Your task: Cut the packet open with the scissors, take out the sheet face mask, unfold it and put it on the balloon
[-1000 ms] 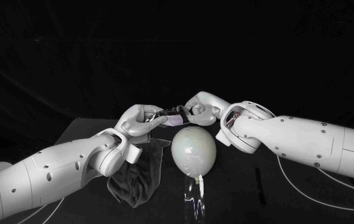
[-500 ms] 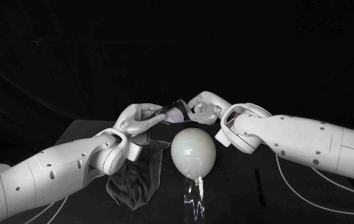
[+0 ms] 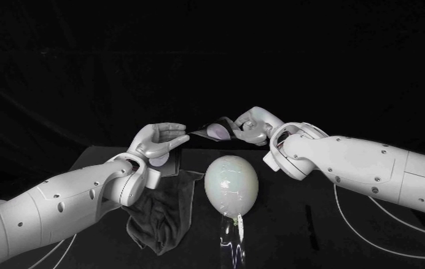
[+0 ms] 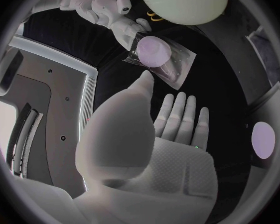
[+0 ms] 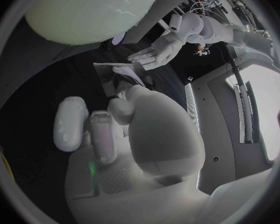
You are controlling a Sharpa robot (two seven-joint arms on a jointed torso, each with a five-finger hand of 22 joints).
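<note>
A small dark packet (image 3: 215, 131) with a pale lilac round patch hangs above the table, pinched by my right hand (image 3: 249, 126) at its right end. My left hand (image 3: 159, 140) is just left of it, fingers straight and spread, holding nothing. Its fingertips are close to the packet's edge. The left wrist view shows the packet (image 4: 160, 58) beyond my flat left hand (image 4: 171, 129), with the right hand (image 4: 109, 12) gripping it. Seen from the right wrist, my right hand (image 5: 115, 129) holds the packet (image 5: 118, 74) and the left hand (image 5: 157, 52) reaches towards it. The pale balloon (image 3: 232, 183) stands below both hands.
A dark grey cloth (image 3: 164, 210) lies crumpled on the table under my left forearm. The balloon sits on a clear stand (image 3: 232, 238) near the front edge. White cables (image 3: 354, 220) trail on the right.
My left hand has let go of the packet, opened and drawn back to the left. The right hand has drawn the packet to the right.
</note>
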